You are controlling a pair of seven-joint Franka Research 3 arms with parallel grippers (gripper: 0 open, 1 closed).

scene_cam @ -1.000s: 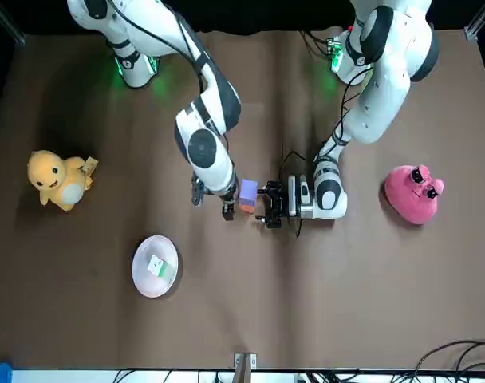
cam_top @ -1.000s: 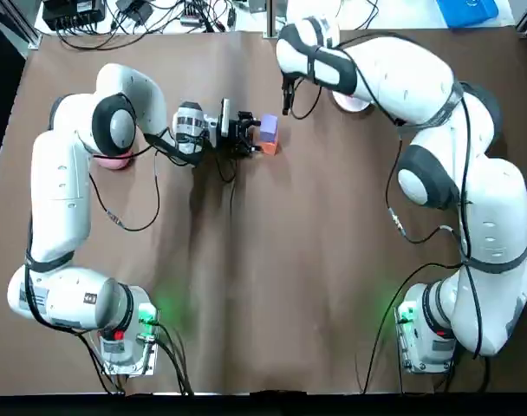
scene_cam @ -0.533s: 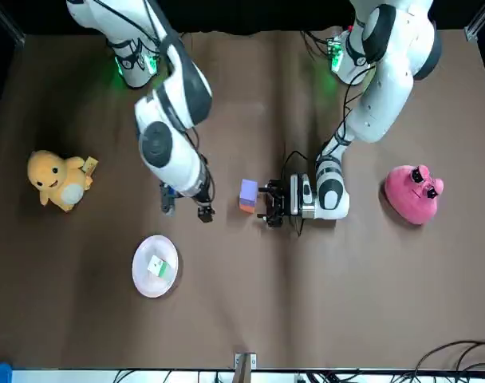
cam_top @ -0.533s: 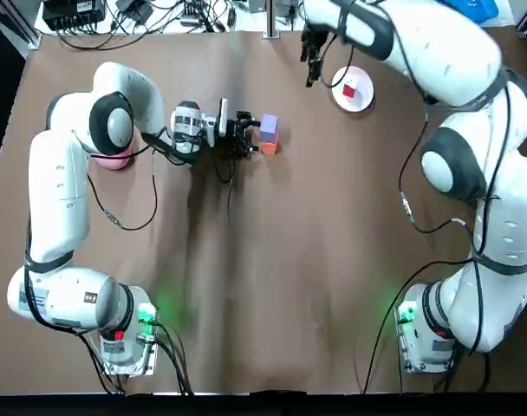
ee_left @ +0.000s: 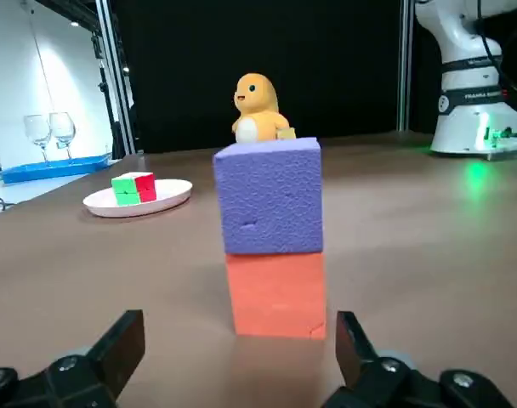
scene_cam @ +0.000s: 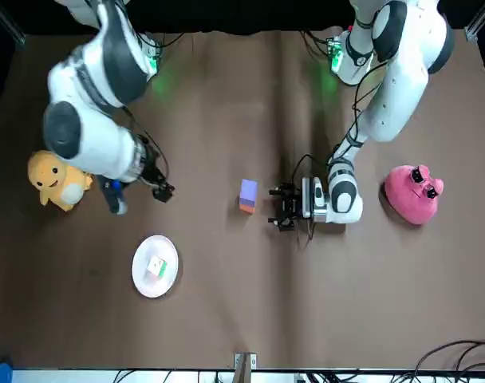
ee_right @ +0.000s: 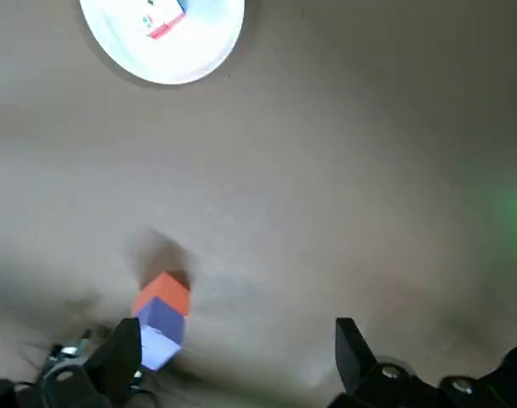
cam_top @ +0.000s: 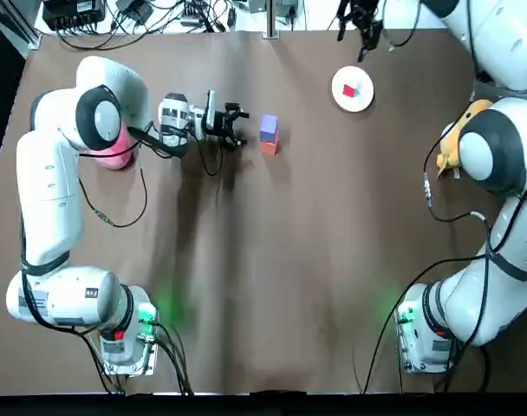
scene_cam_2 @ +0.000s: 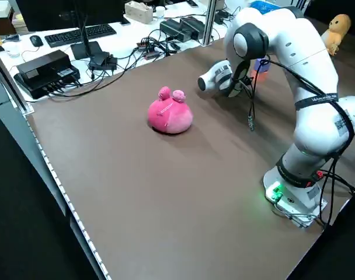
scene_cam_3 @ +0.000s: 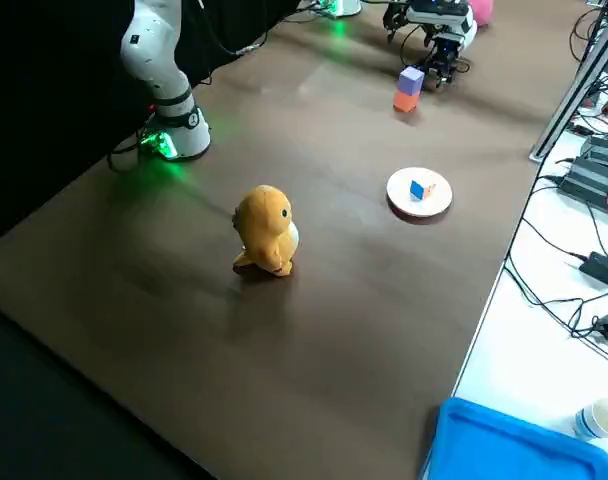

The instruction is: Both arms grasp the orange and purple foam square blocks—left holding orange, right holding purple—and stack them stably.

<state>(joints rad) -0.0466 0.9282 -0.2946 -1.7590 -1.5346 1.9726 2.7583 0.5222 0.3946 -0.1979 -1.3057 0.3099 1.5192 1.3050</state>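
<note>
On the table (cam_top: 289, 260), the purple block (cam_top: 269, 126) sits atop the orange block (cam_top: 269, 148), stacking seemingly done, with the left gripper (cam_top: 240, 127) and right gripper (cam_top: 357, 33) spread and empty.

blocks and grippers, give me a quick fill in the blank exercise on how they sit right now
1. Of the orange block and the purple block, the ____ one is on top.
2. The left gripper, beside the stack without touching it, is ____.
3. The right gripper, out by the plate, holds ____.
4. The plush next to the left arm is ____ in colour.

Missing words: purple; open; nothing; pink
</note>
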